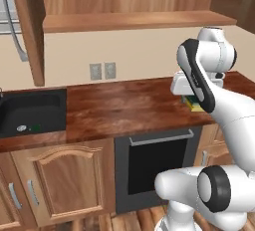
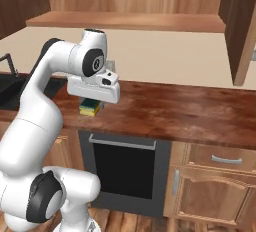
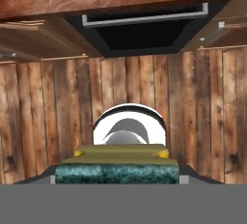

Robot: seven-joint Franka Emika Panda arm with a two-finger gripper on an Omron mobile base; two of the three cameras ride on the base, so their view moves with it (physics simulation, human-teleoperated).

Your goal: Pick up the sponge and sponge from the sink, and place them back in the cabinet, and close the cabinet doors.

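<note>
sponge [image 2: 90, 107]: soft, light, squashy; I'd pinch across its short sides, mid-body.
fingers [image 3: 116, 174]: clenched on the sponge, held above the table [image 2: 190, 111].
2nd sponge: can't tell where.

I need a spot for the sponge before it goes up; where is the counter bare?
The counter is bare from the sink to the gripper, which is shut on the sponge, and again right of the gripper in the right base view. The cabinet shelf is bare too. Nowhere is crowded.

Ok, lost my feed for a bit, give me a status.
Pincer shut on a sponge, held over the wooden counter. Cabinet doors open. Path up looks free.
</note>
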